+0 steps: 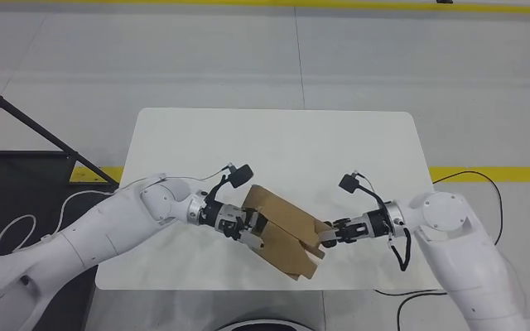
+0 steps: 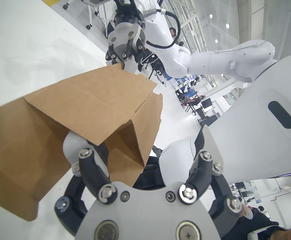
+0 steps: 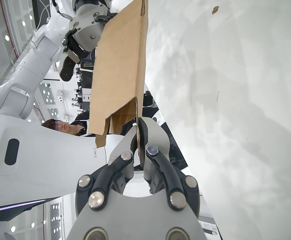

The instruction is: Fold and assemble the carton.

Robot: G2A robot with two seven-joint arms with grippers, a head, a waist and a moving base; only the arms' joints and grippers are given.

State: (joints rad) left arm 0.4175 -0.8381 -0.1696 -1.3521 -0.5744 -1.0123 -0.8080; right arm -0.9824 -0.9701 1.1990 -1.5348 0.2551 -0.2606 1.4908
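Note:
The brown carton [image 1: 284, 225], partly unfolded, is held just above the front middle of the white table [image 1: 273, 141]. My right gripper [image 1: 328, 235] is shut on the edge of one flap at the carton's right end; its pads pinch the cardboard [image 3: 118, 63] in the right wrist view [image 3: 138, 130]. My left gripper [image 1: 251, 225] is at the carton's left end, open. In the left wrist view its fingers [image 2: 75, 147] stand wide apart with a corner of the carton [image 2: 91, 102] between them. One finger lies under a panel. Beyond the carton, the right gripper [image 2: 124, 64] shows.
The carton hangs close to the table's front edge [image 1: 248, 288]. A small brown scrap [image 3: 215, 9] lies on the tabletop. The far half of the table is bare white surface. A black stand leg [image 1: 50, 136] slants along the floor to the left.

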